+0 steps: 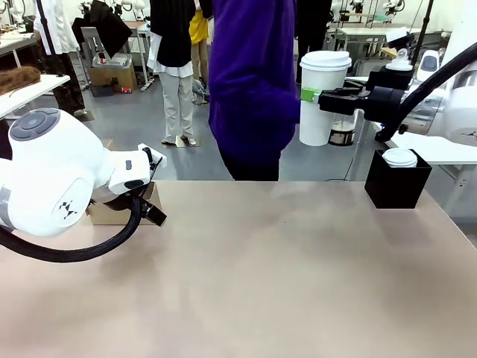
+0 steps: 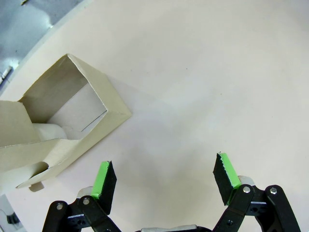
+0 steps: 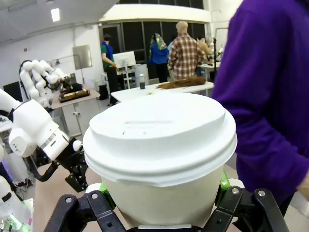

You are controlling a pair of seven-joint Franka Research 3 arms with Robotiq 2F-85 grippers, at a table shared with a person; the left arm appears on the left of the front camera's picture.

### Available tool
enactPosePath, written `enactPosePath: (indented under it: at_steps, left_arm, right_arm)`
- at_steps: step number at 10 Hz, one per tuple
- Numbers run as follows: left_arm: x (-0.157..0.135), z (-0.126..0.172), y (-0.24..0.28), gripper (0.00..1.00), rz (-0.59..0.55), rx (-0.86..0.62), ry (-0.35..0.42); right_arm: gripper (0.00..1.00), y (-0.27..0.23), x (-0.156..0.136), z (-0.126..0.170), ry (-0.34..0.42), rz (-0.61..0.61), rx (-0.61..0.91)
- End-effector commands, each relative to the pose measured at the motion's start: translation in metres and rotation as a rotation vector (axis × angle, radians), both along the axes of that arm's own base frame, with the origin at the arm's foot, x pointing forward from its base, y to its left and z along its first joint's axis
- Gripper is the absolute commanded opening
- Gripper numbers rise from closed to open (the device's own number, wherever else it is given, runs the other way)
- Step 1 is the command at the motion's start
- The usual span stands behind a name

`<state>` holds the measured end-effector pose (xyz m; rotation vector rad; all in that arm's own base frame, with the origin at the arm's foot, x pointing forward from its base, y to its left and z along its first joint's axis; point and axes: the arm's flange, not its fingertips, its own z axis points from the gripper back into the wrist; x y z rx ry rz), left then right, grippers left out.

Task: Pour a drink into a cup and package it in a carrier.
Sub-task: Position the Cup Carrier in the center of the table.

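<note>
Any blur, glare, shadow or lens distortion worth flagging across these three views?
Front view: evenly lit, the cup in the right gripper crisp. Left wrist view: the carrier throws a soft shadow on the table, no glare. Right wrist view: the wide lens swells the lid, people behind look soft.

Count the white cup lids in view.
More than 2: one on the cup held aloft in the right gripper, a stack of several in the black box at the table's far right. Others may be hidden.

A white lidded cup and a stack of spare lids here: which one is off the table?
The tall cup, held raised between the jaws of the right gripper near the person. The spare lids sit stacked in the black box.
</note>
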<state>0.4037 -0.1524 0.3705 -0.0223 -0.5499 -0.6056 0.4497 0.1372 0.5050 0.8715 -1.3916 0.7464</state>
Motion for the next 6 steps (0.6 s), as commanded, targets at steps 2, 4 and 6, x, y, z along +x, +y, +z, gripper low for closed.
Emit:
enactPosePath:
  at_steps: [2, 4, 6]
  left_arm:
    - [-0.0001, 0.0001, 0.0007, 1.00, 0.000, -0.002, 0.000]
    - [-0.0001, 0.0001, 0.0007, 1.00, 0.000, -0.002, 0.000]
    - [-0.0001, 0.0001, 0.0007, 1.00, 0.000, -0.002, 0.000]
  right_arm:
    - [0.88, 0.0016, -0.0001, 0.0026, -0.010, 0.001, 0.002]
    - [0.88, 0.0016, -0.0001, 0.0026, -0.010, 0.001, 0.002]
    - [0.88, 0.0016, -0.0001, 0.0026, -0.010, 0.001, 0.002]
